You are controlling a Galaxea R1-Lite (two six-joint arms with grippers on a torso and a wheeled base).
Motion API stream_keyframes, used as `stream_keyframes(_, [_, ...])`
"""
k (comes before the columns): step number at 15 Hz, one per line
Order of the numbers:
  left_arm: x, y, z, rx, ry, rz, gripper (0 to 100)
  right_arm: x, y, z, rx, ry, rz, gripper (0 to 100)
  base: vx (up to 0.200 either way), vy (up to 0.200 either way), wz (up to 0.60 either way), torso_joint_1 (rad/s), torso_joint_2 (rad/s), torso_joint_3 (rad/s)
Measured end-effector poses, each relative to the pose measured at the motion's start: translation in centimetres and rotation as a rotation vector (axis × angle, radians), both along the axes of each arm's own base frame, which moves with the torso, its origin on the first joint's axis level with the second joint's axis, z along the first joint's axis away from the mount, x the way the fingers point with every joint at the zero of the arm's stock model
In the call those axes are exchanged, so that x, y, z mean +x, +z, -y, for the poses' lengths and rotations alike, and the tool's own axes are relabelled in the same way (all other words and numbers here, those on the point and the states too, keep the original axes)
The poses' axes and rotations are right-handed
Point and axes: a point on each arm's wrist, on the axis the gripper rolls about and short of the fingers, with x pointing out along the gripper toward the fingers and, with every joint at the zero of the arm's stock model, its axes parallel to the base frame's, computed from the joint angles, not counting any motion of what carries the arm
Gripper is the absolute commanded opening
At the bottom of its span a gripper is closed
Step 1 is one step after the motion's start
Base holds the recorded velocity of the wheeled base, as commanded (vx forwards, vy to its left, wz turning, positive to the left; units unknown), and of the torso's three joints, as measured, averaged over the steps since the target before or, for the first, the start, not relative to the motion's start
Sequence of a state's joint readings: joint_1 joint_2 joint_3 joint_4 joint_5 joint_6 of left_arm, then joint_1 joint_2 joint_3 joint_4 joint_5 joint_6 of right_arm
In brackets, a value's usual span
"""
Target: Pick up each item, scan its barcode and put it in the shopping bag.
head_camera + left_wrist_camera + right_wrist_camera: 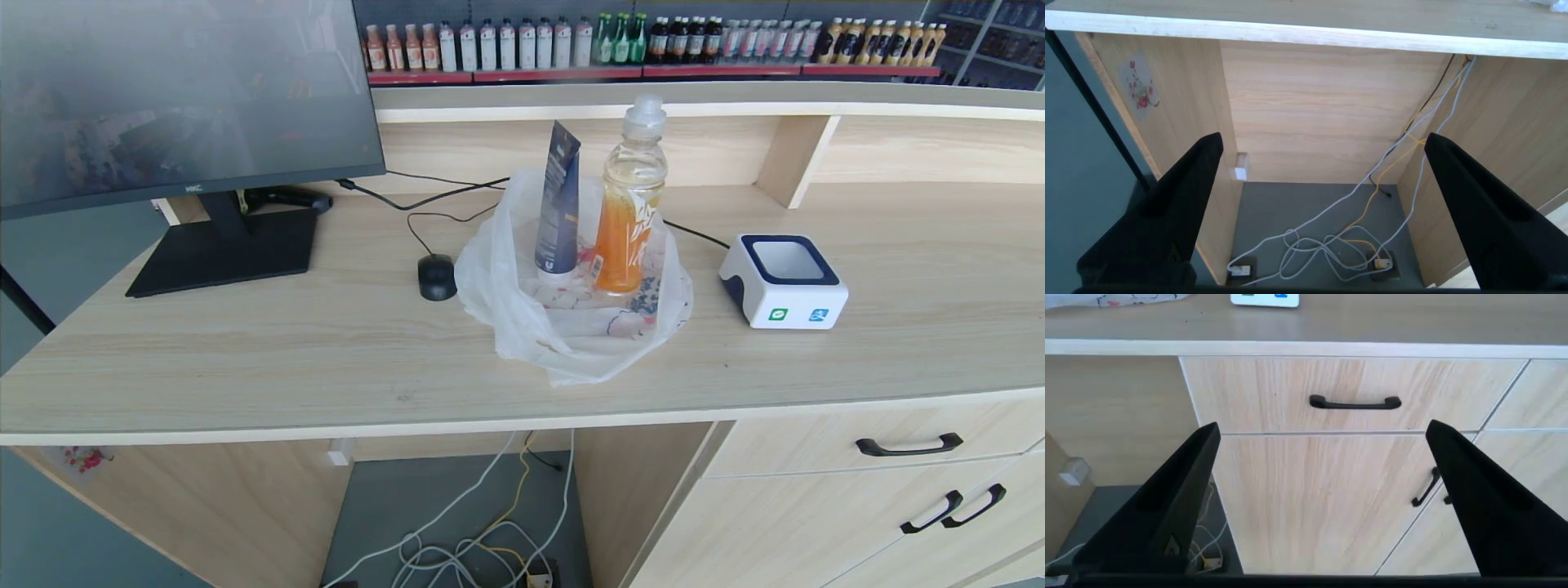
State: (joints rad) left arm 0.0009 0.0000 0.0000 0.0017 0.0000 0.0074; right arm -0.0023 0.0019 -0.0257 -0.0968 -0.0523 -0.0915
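Your shopping bag (pixel 571 327) sits in the middle of the counter (pixel 245 351), thin white plastic slumped open. Two items stand upright inside it. There's a dark tube (pixel 558 204), cap down, on the left, and an orange drink bottle (pixel 627 204) with a white cap just beside it on the right.

To the right of the bag, near but apart, you've got the scanner (pixel 782 282), a white box with its dark-rimmed window facing up. Left of the bag, a black mouse (pixel 437 277) lies just beside the plastic, and its cable (pixel 424 220) curls back toward the rear of the counter. Further left, a dark-screened monitor (pixel 180 90) stands on a flat black base (pixel 229 249).

The counter is pale wood grain, with a raised ledge (pixel 702 102) running along its back. Behind that, store shelves (pixel 653 72) carry rows of bottles.

Under the counter on the right are drawers (pixel 816 457) with black handles. Left of them is an open bay where white and yellow cables (pixel 457 547) tangle on a grey floor.

Both arms are in front of the counter's edge, just above the height of its top. Your left gripper (pixel 1321 139) faces into the cable bay, jaws spread wide, nothing between them. Your right gripper (pixel 1323 425) faces a drawer front with its black handle (pixel 1355 402), jaws equally wide apart and empty.
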Motion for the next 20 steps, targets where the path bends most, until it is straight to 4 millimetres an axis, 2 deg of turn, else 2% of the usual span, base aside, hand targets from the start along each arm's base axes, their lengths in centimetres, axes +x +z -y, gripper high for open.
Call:
stream_keyframes(4, [0.0, 0.0, 0.0, 0.000, 0.000, 0.000, 100, 0.2, -1.1, 0.0, 0.005, 0.000, -0.059, 100, 0.000, 0.000, 0.00, 0.000, 0.00, 0.000])
stream_keyframes(10, [0.0, 0.0, 0.0, 0.000, 0.000, 0.000, 100, 0.2, -1.6, 0.0, 0.065, 0.008, -0.112, 100, 0.000, 0.000, 0.00, 0.000, 0.00, 0.000])
stream_keyframes(20, [0.0, 0.0, 0.0, 0.000, 0.000, 0.000, 100, 0.2, -1.7, 0.0, 0.101, 0.006, -0.114, 100, 0.000, 0.000, 0.00, 0.000, 0.00, 0.000])
